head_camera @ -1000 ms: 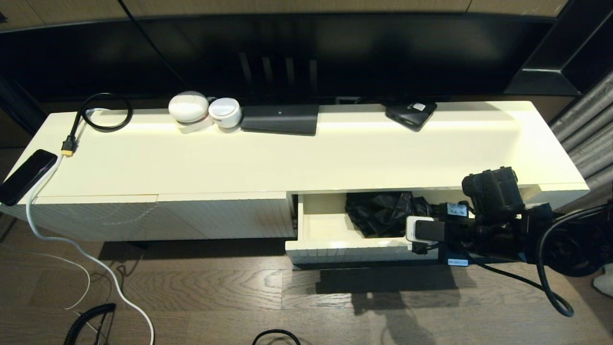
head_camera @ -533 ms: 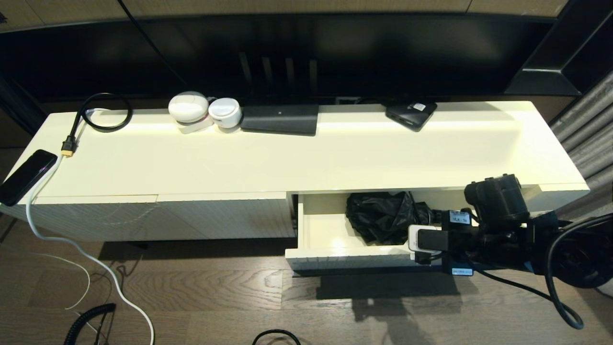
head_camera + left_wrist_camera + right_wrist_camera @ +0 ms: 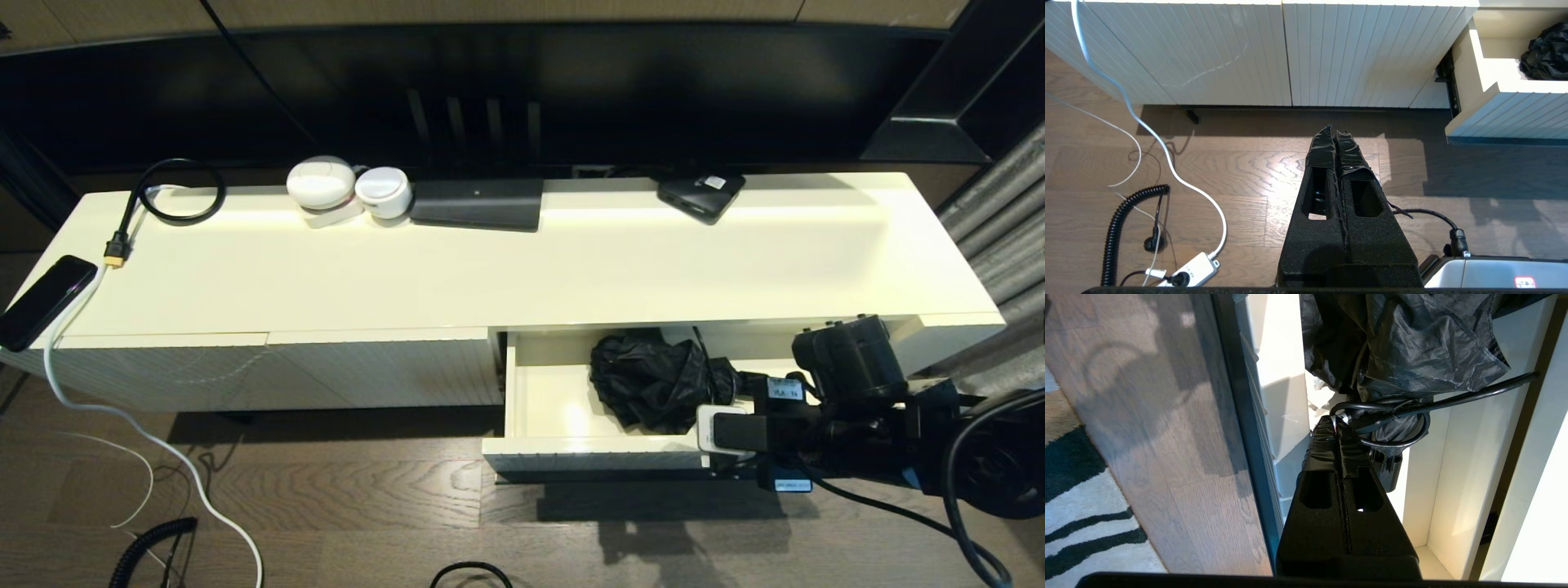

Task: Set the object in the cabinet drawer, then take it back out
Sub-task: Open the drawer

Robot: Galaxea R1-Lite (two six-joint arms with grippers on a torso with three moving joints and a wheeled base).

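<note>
We see the fluted cream cabinet drawer [image 3: 571, 457] pulled out, holding a crumpled black folding umbrella [image 3: 653, 380] on its smooth floor. The right gripper [image 3: 1336, 430], fingers clenched together, sits at the drawer's front beside the umbrella's cord loop; the left gripper [image 3: 1336, 132], likewise clenched, hangs over the wood floor [image 3: 1229, 171].

One open cream-white fluted cabinet drawer [image 3: 563, 408], holding one crumpled black fabric folding umbrella [image 3: 653, 380]. Two closed fluted cream front panels [image 3: 1208, 53] beside it. On the long cream cabinet surface [image 3: 571, 269]: two round white domed devices [image 3: 321, 184], one flat dark rectangular box [image 3: 478, 202], one small black box with a white label [image 3: 700, 194], one black smartphone [image 3: 45, 300], one looped black cable with a yellow plug [image 3: 175, 192]. One white cable [image 3: 122, 416] and one black coiled cord [image 3: 1116, 228] on the wooden floor. Two grippers: left gripper [image 3: 1336, 132], right gripper [image 3: 1336, 424].
</note>
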